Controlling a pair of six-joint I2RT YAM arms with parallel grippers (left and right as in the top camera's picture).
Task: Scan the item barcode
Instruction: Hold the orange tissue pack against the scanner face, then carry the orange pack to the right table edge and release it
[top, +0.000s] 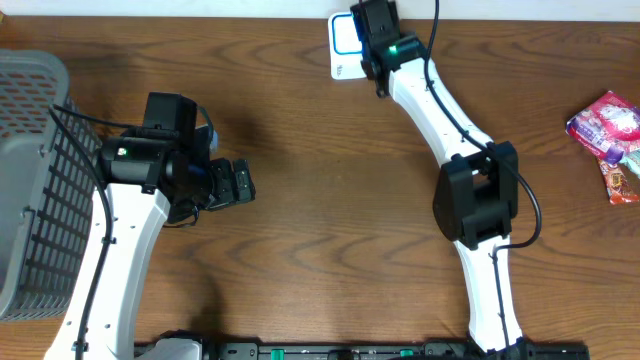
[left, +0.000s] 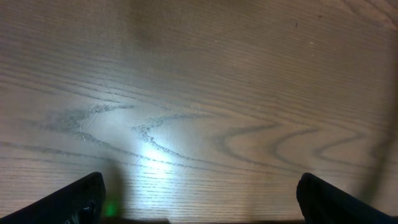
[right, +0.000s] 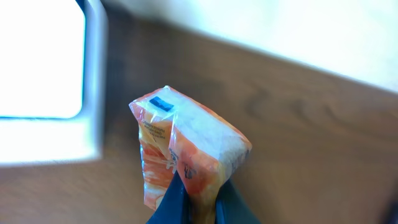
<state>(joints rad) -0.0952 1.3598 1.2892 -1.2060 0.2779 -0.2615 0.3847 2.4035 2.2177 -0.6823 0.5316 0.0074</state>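
My right tool (right: 193, 202) clenches the orange-and-white plastic packet (right: 186, 143), its length pointing up-frame; the white rectangular scanner (right: 93, 81) lies upper left. My left tool (left: 199, 202) is released.

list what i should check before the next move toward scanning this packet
1. Packet held: right fingers are shut on the lower end of the orange packet: ok.
2. Packet close to the scanner: beside it in the right wrist view: ok.
3. Barcode facing the scanner: no barcode readable, only a small dark patch near the packet's top: cannot tell.
4. Left fingers out of the way: open over bare table, away from the scanner: ok.
5. Other packets out of the path: lying at the table's right edge: ok.
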